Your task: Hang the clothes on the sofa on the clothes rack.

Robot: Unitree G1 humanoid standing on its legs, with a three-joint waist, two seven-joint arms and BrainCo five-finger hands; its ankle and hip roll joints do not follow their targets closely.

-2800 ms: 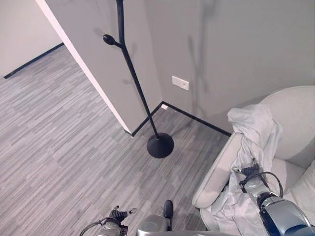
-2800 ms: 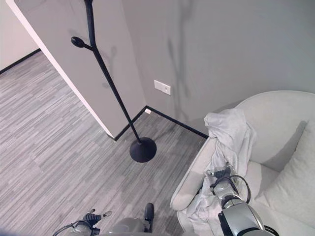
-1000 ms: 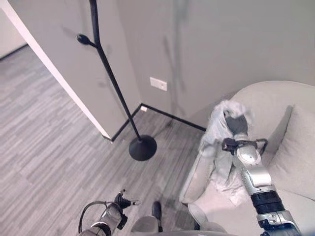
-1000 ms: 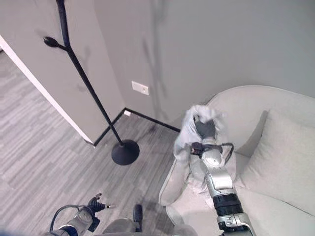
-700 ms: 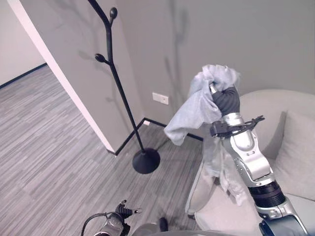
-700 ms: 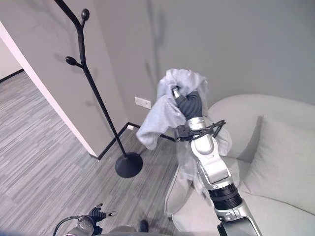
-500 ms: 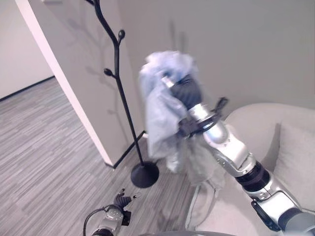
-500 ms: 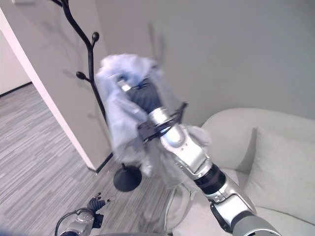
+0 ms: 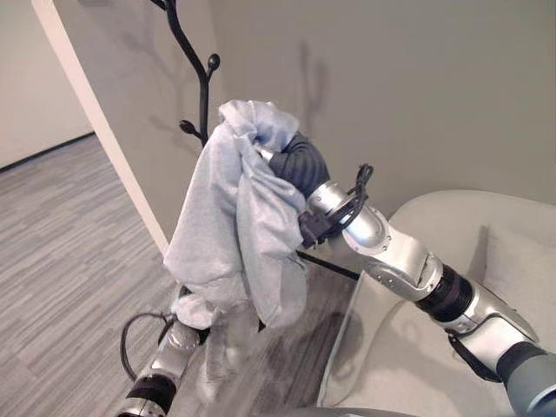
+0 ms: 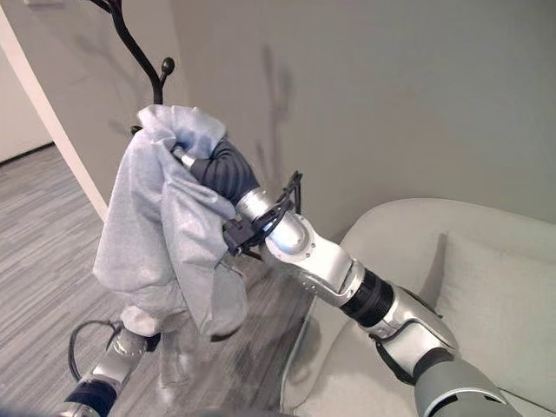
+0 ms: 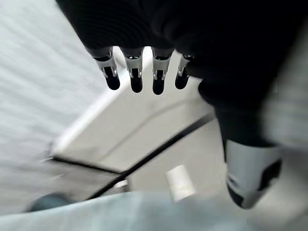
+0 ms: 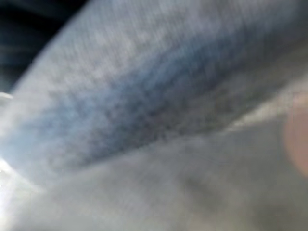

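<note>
- clothes first: the pale grey, soft knit garment [image 9: 234, 226] is off the light grey upholstered sofa [image 9: 417, 347] and up in the air, bunched at its top over the right hand [image 9: 295, 165] and hanging down in long loose folds.
- big change from a moment ago: the right arm has swung the garment away from the sofa's armrest and across toward the black metal clothes rack [image 9: 204, 82], and the blur of that swing has settled.
- the right hand is clenched on the cloth. its dark ribbed cover shows just under the bunched top and the fabric wraps over the fingers; its own wrist view looks straight into grey knit.
- position now: the top of the garment sits just beside the rack's upper knob-tipped branches, about level with the lower knob [image 9: 185, 127] and a little below the upper one [image 9: 213, 61]. whether cloth is touching a branch, i cannot tell, since the garment hides the pole behind it.
- the left hand [image 11: 144, 77] is raised well above the grey carpeted floor [image 9: 61, 226], fingers straight and relaxed, holding nothing; in the head views the left arm has come up under the garment's hem.
- what it means: pick-up looks done and the carry is nearly done too. to my eye what's left is lifting the bunched top over a branch tip and releasing it.
- risk as i judge it: the cloth is a loose wad, so it may slide off a smooth knob unless a fold is truly hooked.
</note>
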